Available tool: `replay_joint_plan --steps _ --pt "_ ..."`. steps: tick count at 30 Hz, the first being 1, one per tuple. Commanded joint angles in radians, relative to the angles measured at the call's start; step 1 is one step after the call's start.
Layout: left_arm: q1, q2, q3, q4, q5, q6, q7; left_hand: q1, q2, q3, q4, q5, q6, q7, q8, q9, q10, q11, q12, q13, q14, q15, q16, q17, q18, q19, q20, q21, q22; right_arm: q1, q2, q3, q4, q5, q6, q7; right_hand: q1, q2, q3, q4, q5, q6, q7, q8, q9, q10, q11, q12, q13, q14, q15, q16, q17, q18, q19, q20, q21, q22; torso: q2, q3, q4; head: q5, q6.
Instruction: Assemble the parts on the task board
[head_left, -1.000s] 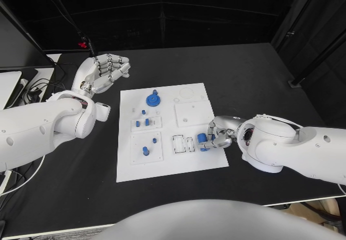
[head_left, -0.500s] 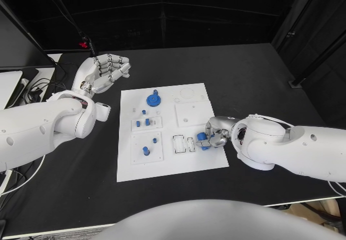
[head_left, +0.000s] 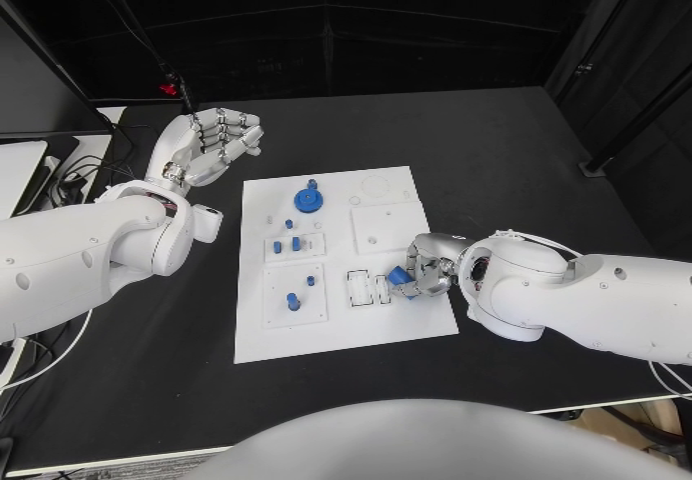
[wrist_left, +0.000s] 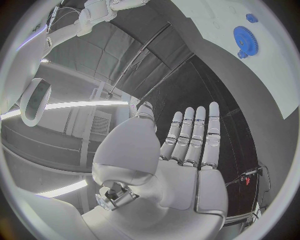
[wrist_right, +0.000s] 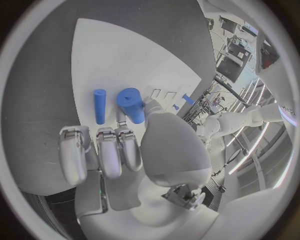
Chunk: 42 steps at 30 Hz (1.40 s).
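The right robot hand is seen shifted slightly toward 9 o'clock since a second earlier, its fingers clamped on a blue cylindrical part over the task board near its 4 o'clock edge. The left robot hand, fingers together, stays raised off the board's 10 o'clock corner above open table. A second blue peg beside the held part is shown from the right wrist.

Blue part half behind robot hand

Left hand is raised, palm flat, fingers straight and together, holding nothing. Right hand is curled, pinching a blue part.
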Motion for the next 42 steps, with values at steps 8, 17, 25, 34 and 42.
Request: replay_joint_plan --steps 8,17,25,34,42 --pt "0.001 -0.002 0.001 0.001 0.003 0.008 0.007 0.011 -0.001 0.001 -0.001 0.006 0.006 0.063 0.006 -0.001 0.000 -0.008 0.004 -0.001 0.007 -0.001 0.004 -0.002 0.011 0.007 -0.002 0.006 -0.002 -0.012 -0.028 -0.011 0.012 0.400 -0.168 0.129 0.037 0.008 0.074 -0.023 0.046 0.175 -0.082 -0.100 -0.450 0.104 -0.024 0.003 0.263 0.106 -0.023 0.002 0.263 -0.007 0.103 -0.019 0.003 0.263 0.000 0.0002 -0.0001 0.009 0.000" --pt "0.000 0.000 0.001 -0.002 0.003 0.008 0.005 0.012 -0.001 0.001 -0.001 0.006 0.006 0.063 0.006 -0.001 0.000 -0.008 0.004 -0.001 0.007 -0.001 0.004 -0.002 0.011 0.007 -0.002 0.006 -0.002 0.001 -0.106 -0.009 0.083 0.481 -0.223 0.183 0.035 -0.001 0.079 -0.026 0.051 0.186 -0.082 -0.120 -0.456 0.104 -0.025 0.003 0.263 0.106 -0.025 0.002 0.263 -0.007 0.103 -0.022 0.003 0.263 0.000 -0.0007 0.0005 0.013 0.000" --pt "-0.002 0.003 0.001 -0.004 0.003 0.010 0.004 0.012 -0.001 0.001 -0.001 0.007 0.006 0.063 0.006 -0.001 0.000 -0.008 0.004 -0.001 0.007 -0.001 0.004 -0.003 0.011 0.007 -0.002 0.006 -0.002 0.036 -0.116 -0.009 0.101 0.612 -0.229 0.267 0.024 -0.009 0.080 -0.022 0.058 0.188 -0.077 -0.147 -0.463 0.104 -0.022 0.003 0.263 0.106 -0.025 0.002 0.263 -0.007 0.103 -0.023 0.003 0.263 0.002 0.0004 0.0024 0.013 0.000" --pt "-0.002 0.005 0.001 -0.005 0.003 0.010 0.004 0.012 -0.001 0.001 -0.001 0.007 0.006 0.063 0.006 -0.001 0.000 -0.008 0.004 -0.001 0.007 -0.001 0.004 -0.003 0.011 0.007 -0.002 0.006 -0.002 0.042 -0.089 -0.008 0.080 0.742 -0.173 0.338 -0.012 -0.019 0.057 0.002 0.081 0.199 -0.070 -0.181 -0.470 0.104 -0.015 0.003 0.263 0.106 -0.022 0.002 0.263 -0.007 0.103 -0.021 0.003 0.263 0.000 -0.0011 0.0005 0.024 0.000" --pt "-0.002 0.006 0.001 -0.005 0.003 0.010 0.003 0.012 -0.001 0.001 -0.001 0.007 0.006 0.063 0.006 -0.001 0.000 -0.008 0.004 -0.001 0.007 -0.001 0.004 -0.003 0.011 0.007 -0.002 0.006 -0.002 0.043 -0.048 -0.008 0.044 0.742 -0.115 0.275 -0.045 -0.023 0.028 0.028 0.086 0.206 -0.067 -0.199 -0.472 0.104 -0.012 0.003 0.263 0.106 -0.021 0.002 0.263 -0.007 0.103 -0.020 0.003 0.263 0.000 -0.0008 0.0015 0.030 0.000"
